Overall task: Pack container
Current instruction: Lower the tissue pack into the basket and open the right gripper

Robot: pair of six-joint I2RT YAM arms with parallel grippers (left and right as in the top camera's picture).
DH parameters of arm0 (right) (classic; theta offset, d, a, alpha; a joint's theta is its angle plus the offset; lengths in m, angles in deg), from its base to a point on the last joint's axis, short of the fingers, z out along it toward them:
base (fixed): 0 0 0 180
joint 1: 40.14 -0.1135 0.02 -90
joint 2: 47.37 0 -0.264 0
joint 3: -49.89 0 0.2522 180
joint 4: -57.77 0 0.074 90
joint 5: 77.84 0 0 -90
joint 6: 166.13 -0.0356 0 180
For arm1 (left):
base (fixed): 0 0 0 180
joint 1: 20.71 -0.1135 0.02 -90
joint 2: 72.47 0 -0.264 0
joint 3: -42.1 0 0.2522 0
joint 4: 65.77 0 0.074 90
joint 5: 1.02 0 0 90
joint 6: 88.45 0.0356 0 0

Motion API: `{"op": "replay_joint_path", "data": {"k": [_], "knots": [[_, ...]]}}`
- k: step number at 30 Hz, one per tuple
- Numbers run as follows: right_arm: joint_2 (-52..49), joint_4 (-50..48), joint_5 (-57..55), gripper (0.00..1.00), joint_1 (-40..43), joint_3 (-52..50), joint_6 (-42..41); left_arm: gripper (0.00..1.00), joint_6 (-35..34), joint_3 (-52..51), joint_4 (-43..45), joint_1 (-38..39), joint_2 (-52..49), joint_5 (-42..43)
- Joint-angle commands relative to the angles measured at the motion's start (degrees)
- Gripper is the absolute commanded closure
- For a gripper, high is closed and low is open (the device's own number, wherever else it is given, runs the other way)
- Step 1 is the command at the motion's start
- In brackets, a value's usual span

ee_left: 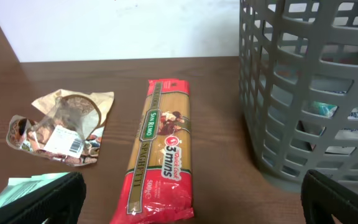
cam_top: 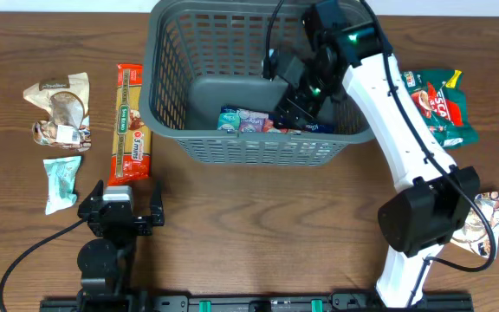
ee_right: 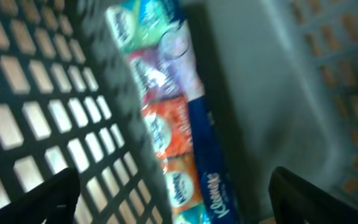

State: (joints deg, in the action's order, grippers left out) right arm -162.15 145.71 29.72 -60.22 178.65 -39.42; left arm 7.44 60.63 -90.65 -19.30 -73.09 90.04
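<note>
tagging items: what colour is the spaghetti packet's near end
Red; the spaghetti packet shows best in left wrist view.

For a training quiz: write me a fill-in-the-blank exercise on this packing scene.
The tissue pack lies ____ the container.
The spaghetti packet lies on the table, on the robot's ____ side of the container.
The right gripper hangs over the tissue pack, jaws ____.
Missing: inside; left; open.
</note>
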Motion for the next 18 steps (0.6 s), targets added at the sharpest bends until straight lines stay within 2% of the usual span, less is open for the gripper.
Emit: {"op": "replay_joint_path", "data": {"k": [1,4,8,9,11,14,18], "knots": [[3.61,-2.16,-4.57,0.14,0.33,5.73,-9.88,0.01,0.33,-0.92,-1.66,0.24,0.39,-0.46],[5.33,-2.29,-17.53,0.02,1.64,13.49,-21.79,0.01,0.33,-0.92,-1.66,0.24,0.39,-0.46],[8.09,2.38,-34.53,0.01,5.14,23.32,-40.46,0.01,0.33,-0.92,-1.66,0.24,0.39,-0.48],[9.07,4.92,-37.09,0.01,6.86,25.53,-46.34,0.01,0.33,-0.92,-1.66,0.24,0.39,-0.46],[10.86,8.66,-38.05,0.01,10.12,27.85,-53.09,0.01,0.33,-0.92,-1.66,0.24,0.39,-0.46],[13.92,11.45,-37.00,0.01,15.21,28.37,-57.27,0.01,0.33,-0.92,-1.66,0.24,0.39,-0.48],[16.74,12.90,-34.16,0.01,20.22,28.37,-57.68,0.01,0.33,-0.92,-1.66,0.24,0.39,-0.46]]}}
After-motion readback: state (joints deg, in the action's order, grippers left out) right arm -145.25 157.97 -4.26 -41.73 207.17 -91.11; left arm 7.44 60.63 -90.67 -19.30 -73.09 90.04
